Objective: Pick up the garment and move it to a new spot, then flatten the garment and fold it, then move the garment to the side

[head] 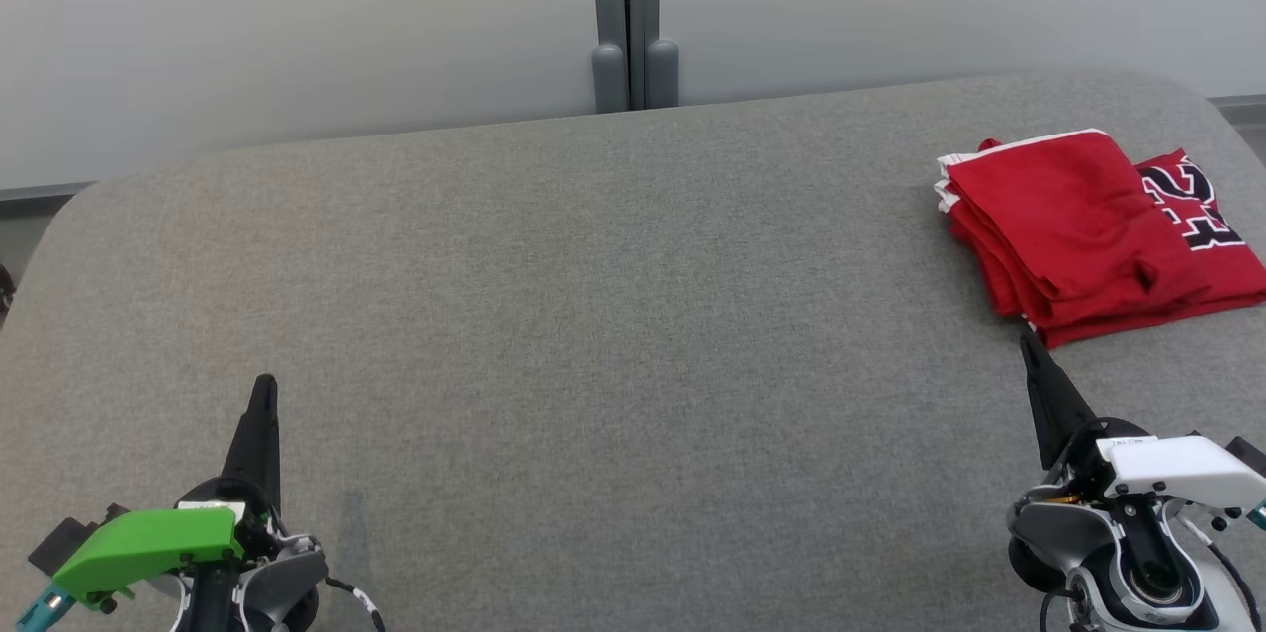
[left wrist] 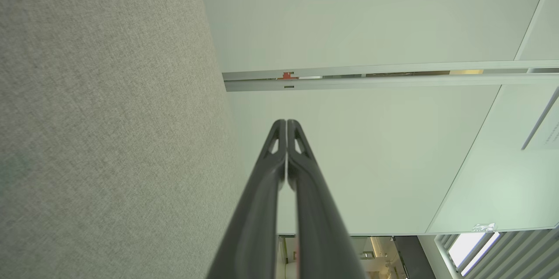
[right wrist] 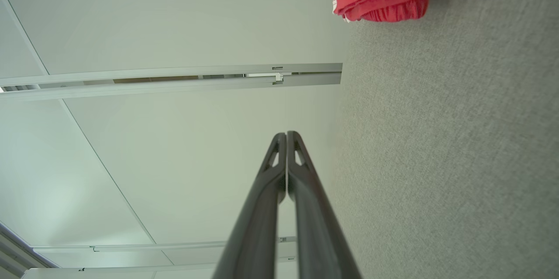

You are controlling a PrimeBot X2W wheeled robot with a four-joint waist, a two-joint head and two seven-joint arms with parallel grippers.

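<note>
The folded red jersey [head: 1078,226] lies at two o'clock on the grey padded table [head: 613,316]. Its near edge is just beside the right gripper [head: 1029,340], whose fingers are clenched on nothing. The left gripper [head: 263,387], at seven o'clock, is likewise pinched empty. The head view shows the jersey's black-and-white lettering [head: 1187,207]; the right wrist view shows its gathered hem [right wrist: 393,10].

Table top [head: 593,296] under the garment [head: 1078,217]: grey woven cloth covering, matt, fine rough weave

Garment: soft red cloth, matt, creased along the folds; white trim at one edge; black and white printed lettering

Left gripper [head: 264,383], well apart from the garment: dark fingers [left wrist: 257,209] smooth with a slight sheen, plastic by the look; green cover [head: 148,538] plastic, matt

Right gripper [head: 1027,340], just beside the garment: white cover [head: 1182,469] plastic, glossy

Wall panels [head: 297,19] beyond the garment: pale, smooth, matt
</note>
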